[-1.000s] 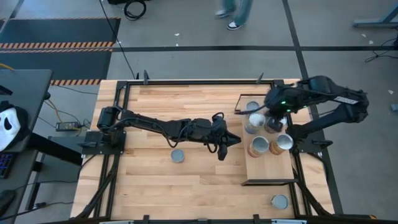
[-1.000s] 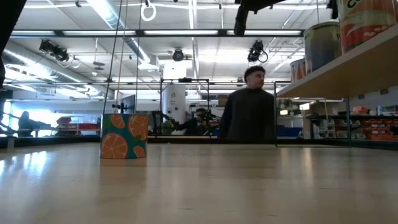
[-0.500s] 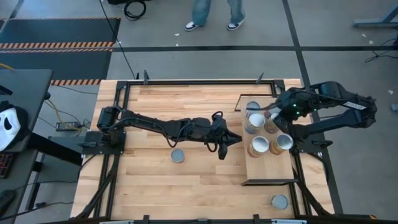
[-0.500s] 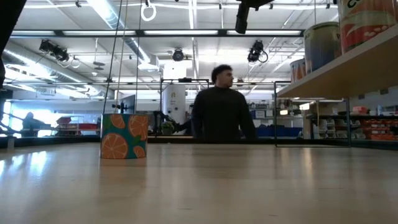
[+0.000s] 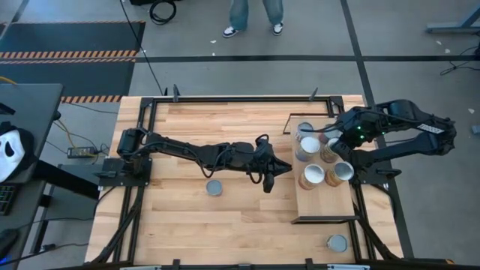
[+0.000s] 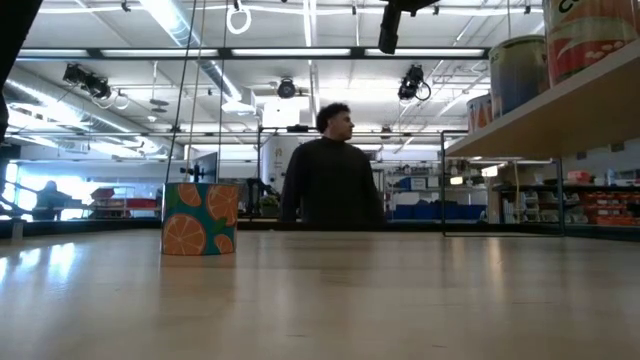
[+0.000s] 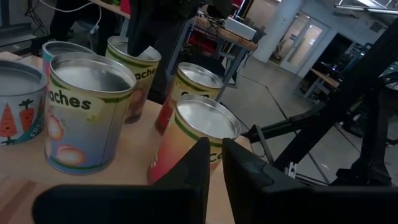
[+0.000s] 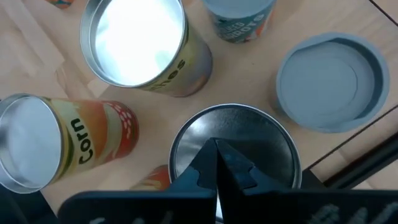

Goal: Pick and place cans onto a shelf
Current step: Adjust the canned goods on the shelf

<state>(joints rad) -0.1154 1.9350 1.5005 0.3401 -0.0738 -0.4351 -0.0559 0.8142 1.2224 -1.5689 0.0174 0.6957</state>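
Hovering shut and empty over the crowded cans [image 5: 319, 157] on the shelf [image 5: 324, 206], the right gripper [image 5: 337, 145] risks toppling one if lowered; left gripper [image 5: 268, 182], nearly closed, holds nothing.

Worktop [image 5: 225, 225]: pale honey wood planks, black metal frame.
Shelf [image 5: 324, 206]: light wood board, thin black edging.
Cans on shelf [image 5: 313, 175]: silvery and bright white tops, orange-brown sides.
Corn can [image 8: 74, 146]: yellow band, orange-red body, dark lettering.
Peaches can [image 7: 84, 118]: pale label, green rim stripe, orange fruit print.
Carrot can [image 7: 15, 118]: white label, orange carrots.
Orange-print can [image 6: 200, 218]: teal with orange slices.
Arms [image 5: 195, 152]: black.
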